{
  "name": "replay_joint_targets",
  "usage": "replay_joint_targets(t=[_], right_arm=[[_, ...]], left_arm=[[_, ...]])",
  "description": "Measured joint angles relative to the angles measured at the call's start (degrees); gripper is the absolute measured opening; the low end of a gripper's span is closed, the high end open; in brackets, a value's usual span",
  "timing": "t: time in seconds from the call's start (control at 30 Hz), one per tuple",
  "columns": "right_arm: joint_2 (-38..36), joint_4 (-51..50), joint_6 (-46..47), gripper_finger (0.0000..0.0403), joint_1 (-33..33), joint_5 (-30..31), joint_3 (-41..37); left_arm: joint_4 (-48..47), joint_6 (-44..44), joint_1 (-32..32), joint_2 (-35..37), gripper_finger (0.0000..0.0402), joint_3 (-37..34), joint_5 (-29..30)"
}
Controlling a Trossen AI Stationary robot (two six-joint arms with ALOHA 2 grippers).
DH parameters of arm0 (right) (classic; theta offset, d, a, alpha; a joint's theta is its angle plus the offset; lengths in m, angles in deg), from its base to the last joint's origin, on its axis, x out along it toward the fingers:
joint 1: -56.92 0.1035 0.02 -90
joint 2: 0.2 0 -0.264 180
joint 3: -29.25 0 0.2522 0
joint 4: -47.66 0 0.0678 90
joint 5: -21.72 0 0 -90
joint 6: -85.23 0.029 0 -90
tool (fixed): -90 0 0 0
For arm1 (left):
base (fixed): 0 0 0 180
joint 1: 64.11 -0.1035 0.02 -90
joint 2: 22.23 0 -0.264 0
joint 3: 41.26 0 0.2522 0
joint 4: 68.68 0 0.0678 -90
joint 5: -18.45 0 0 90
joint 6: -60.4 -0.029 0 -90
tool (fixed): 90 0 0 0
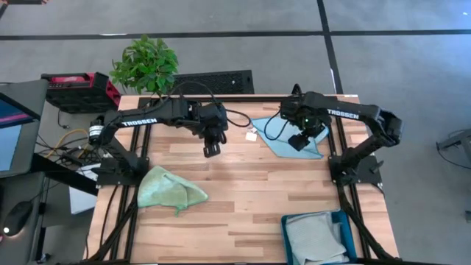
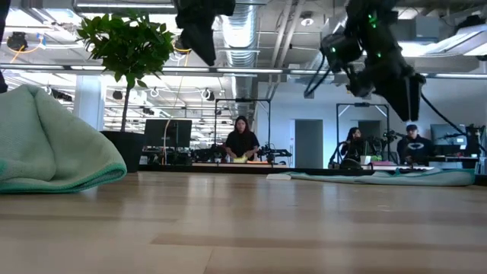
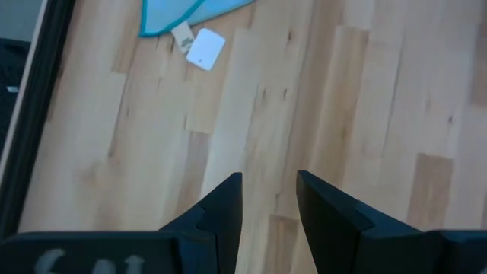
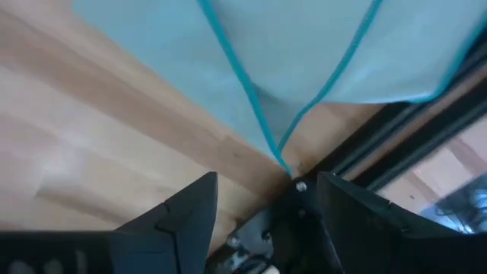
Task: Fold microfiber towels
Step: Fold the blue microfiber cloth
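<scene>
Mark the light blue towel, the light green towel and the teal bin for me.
light blue towel [image 1: 283, 135]: high view, on its open middle.
light green towel [image 1: 168, 189]: high view, on the bunched centre.
teal bin [image 1: 285, 237]: high view, on its left wall.

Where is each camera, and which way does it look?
High view: above, looking down on table, both arms.
Low view: at tabletop height, facing the room; grippers hang above.
Left wrist view: on left arm, sees left gripper, bare wood.
Right wrist view: on right arm, sees right gripper.
Shared: both wrist views show the light blue towel.
</scene>
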Motion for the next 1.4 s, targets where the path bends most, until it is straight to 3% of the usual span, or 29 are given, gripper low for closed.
replay_joint_targets(t=[0.63, 1.4], right_arm=[[-0.75, 11.36, -2.36, 0.0249, -4.65, -2.72, -18.25], [-0.75, 23.09, -2.56, 0.0249, -4.65, -5.16, -23.46]], left_arm=[[-0.05, -4.29, -2.67, 0.04, 0.0116, 0.00, -0.15], [-0.02, -6.63, -2.67, 0.04, 0.0116, 0.00, -0.07]])
